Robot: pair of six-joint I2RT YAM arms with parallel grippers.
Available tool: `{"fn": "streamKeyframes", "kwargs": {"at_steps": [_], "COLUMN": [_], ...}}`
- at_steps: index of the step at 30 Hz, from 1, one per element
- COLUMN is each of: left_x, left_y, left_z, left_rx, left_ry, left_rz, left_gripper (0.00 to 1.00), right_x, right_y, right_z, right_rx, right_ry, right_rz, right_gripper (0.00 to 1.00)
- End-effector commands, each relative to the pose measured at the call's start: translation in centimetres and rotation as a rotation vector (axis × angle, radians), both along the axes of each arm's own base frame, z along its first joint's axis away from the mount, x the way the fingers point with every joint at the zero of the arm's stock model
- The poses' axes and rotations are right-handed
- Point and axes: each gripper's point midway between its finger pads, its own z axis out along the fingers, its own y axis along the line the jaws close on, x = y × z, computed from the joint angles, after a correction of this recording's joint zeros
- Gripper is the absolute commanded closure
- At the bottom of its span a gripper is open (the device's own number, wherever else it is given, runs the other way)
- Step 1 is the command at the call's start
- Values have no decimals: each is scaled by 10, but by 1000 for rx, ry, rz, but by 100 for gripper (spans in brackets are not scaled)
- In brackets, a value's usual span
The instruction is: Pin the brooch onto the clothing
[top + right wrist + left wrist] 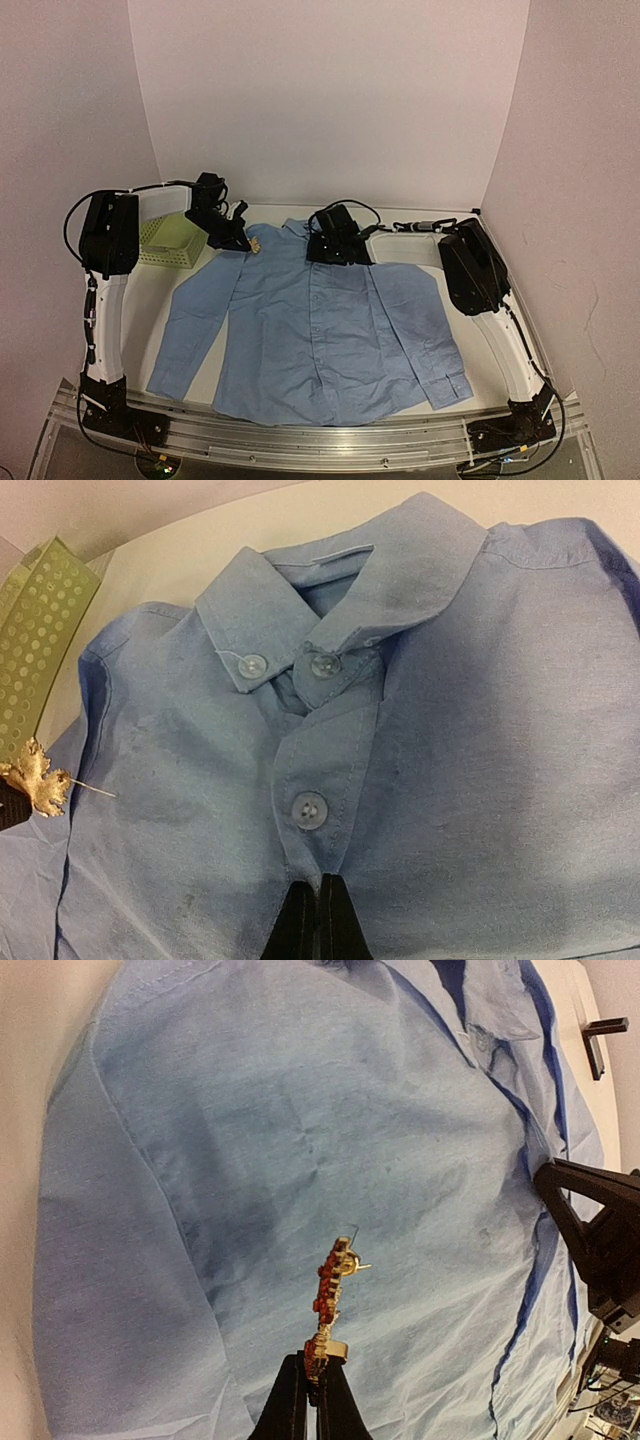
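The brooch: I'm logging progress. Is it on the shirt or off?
Off: the left gripper, shut, holds the brooch by its end, pin bare, not through the shirt.

No readable text, brand or number anywhere; the inside of the shirt (450, 730) collar shows no legible print

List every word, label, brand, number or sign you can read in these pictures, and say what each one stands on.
No readable text anywhere.
The inside of the shirt collar shows no legible lettering.
The brooch, basket and buttons bear no writing.
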Motion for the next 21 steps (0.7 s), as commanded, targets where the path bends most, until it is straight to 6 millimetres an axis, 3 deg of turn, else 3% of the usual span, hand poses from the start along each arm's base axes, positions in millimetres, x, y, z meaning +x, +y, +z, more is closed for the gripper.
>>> {"fn": "streamKeyframes", "kwargs": {"at_steps": [1, 18, 21], "left_x": [5, -8, -1], "left_y": [12, -16, -7], "left_z": [17, 1, 8], "left_rx": [63, 56, 122], "left_ry": [-51, -22, -51], "left_rz": [30, -35, -32], "left_gripper": [100, 100, 100], "right_x": [2, 0, 1], "right_y": [7, 6, 5], "right_z": [64, 71, 74], "right_rx": [102, 103, 104], "right_ry": [-78, -88, -95], "right_rz": [9, 11, 8], "right_gripper": [100, 100, 100]}}
